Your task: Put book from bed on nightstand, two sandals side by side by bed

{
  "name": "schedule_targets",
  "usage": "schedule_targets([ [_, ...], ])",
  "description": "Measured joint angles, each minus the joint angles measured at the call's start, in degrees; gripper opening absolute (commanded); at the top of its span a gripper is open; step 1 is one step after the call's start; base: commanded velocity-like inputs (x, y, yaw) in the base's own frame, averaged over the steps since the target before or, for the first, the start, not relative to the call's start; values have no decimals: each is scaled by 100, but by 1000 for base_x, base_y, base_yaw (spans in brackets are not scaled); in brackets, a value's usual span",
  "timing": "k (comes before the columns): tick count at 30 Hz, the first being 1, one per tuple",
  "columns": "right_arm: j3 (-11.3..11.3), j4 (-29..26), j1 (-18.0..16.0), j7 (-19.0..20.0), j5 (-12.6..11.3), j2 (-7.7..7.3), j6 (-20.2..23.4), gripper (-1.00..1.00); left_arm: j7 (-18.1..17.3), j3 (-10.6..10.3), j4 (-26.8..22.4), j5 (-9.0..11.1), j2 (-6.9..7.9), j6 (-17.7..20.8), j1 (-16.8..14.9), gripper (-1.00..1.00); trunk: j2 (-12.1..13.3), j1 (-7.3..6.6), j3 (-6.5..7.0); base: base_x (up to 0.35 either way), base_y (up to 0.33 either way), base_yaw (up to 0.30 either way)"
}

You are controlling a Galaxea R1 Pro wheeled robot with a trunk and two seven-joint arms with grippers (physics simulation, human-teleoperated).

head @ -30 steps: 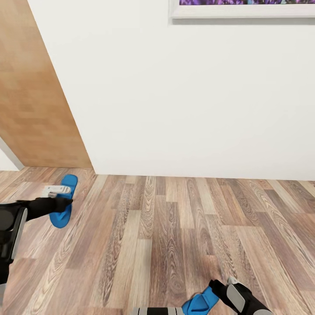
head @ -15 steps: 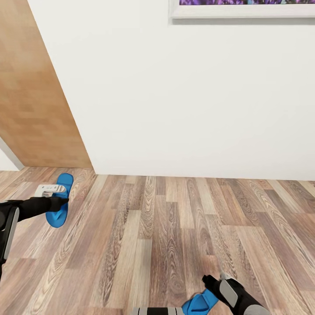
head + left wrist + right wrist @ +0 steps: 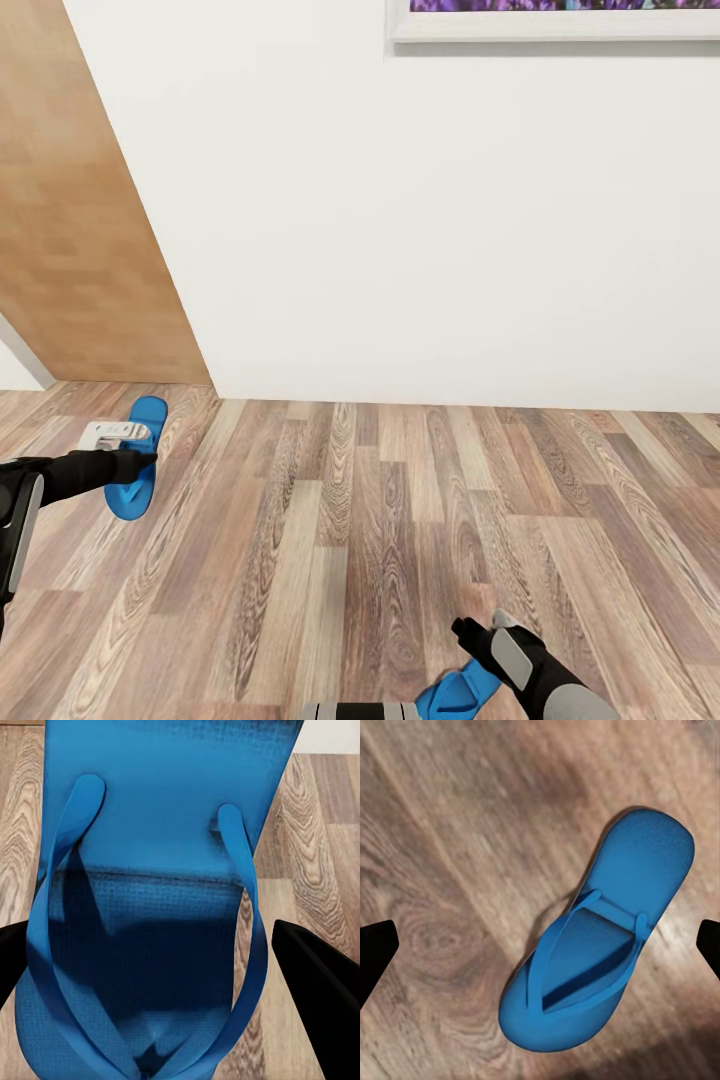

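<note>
The robot is facing a white wall (image 3: pixel 440 220) with a framed picture (image 3: pixel 555 20) at the top edge and a tan wooden panel (image 3: pixel 70 230) leaning in on the left, and that is the big worry here: no bed is showing, so the sandals, one held up and one sitting on the plank floor (image 3: pixel 340 540), are well apart from each other, and any pairing will likely need carrying one across. The left gripper (image 3: pixel 118 452) is holding the left sandal (image 3: pixel 135 470), fingers spread wide on either side of the sole in the wrist view (image 3: pixel 161 892) and the shoe held between them; the grip could be pinching a thin strap and letting the shoe dangle or slip. Down by the base, the right gripper (image 3: pixel 478 634) is hanging open, its black fingertips (image 3: pixel 375 949) standing well clear of the right sandal (image 3: pixel 600 945), which is lying flat, strap up, just beside the base (image 3: pixel 362 711).
</note>
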Motion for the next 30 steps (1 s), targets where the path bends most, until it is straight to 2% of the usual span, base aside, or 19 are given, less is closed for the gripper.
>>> schedule_targets([
  [4, -5, 0, -4, 0, 0, -17, 0, 100, 0, 0, 0, 0, 0, 0, 2, -100, 0, 0, 0, 0, 0, 0],
  [7, -7, 0, -6, -2, 0, -22, 0, 100, 0, 0, 0, -3, 0, 0, 4, -100, -4, 8, -66, 0, 0, 0],
  [19, -10, -1, -25, -30, -7, 0, 0, 100, 0, 0, 0, 0, 0, 0, 0, -100, -4, 8, -67, 0, 0, 0],
  [26, -14, 10, -97, -57, -18, 5, 0, 100, 0, 0, 0, -2, 0, 0, 2, -100, -13, 26, -221, 0, 0, 0],
  [30, -18, 9, -140, -243, -50, 16, 1, 100, 0, 0, 0, 0, 0, 0, 5, -100, -13, 26, -222, 0, 0, 0],
])
